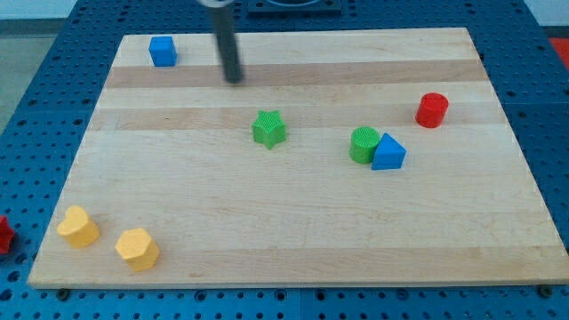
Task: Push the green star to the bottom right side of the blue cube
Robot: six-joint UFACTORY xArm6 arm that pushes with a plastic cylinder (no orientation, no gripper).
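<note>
No writing or labels can be read on anything here. There is no claw on this arm, only a rod, so nothing is held. My tip [234,78] rests on the counter [293,240] far and slightly left of the green star [268,129], apart from it. The blue cube [163,51] sits at the far left corner, left of my tip. Bare wood surrounds the star; the green cylinder [363,144] and blue triangular block [388,153] touch, well right.

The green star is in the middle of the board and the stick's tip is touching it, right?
Not quite. The green star does sit near the middle of the board, but my tip is not touching it. The camera view shows it apart, toward the view's top left of the star.
</note>
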